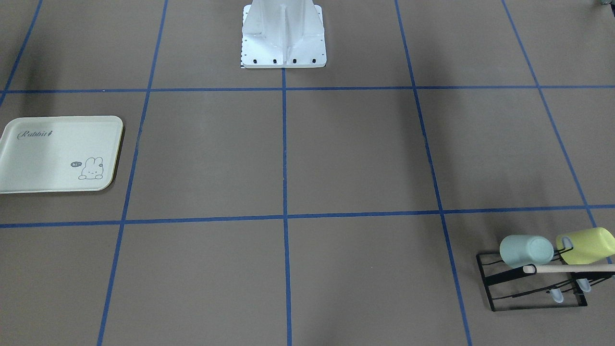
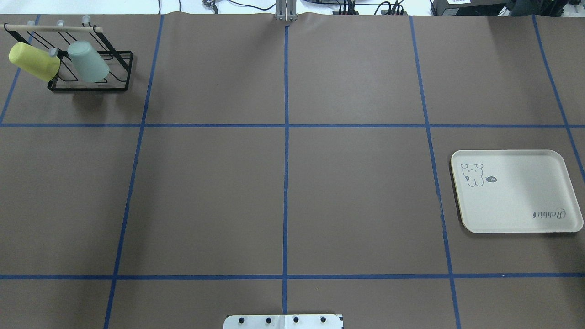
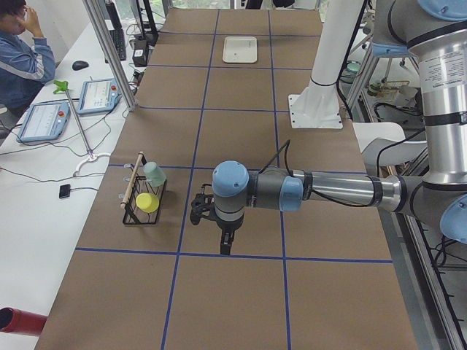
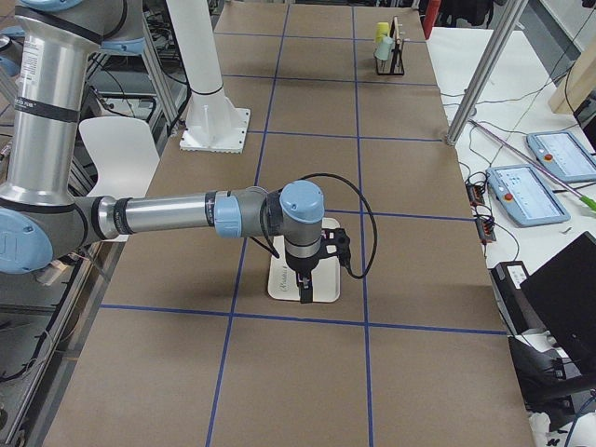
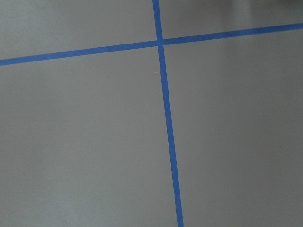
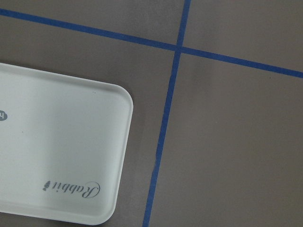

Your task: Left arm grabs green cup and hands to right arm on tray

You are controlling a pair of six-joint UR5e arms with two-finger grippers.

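Brown table [image 2: 205,196], blue tape grid [image 2: 286,183], cream tray [image 2: 516,205], black cup rack [image 2: 116,68], white base [image 1: 283,43]

Left claw [image 3: 226,246] and right claw [image 4: 305,294] both hang pointing down.

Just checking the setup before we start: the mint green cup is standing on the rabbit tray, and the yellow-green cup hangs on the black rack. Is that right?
Not quite. The green cup is not on the tray. It hangs on the black rack beside the yellow-green cup, as the overhead exterior view shows. The yellow-green cup does hang on the rack, as you said.
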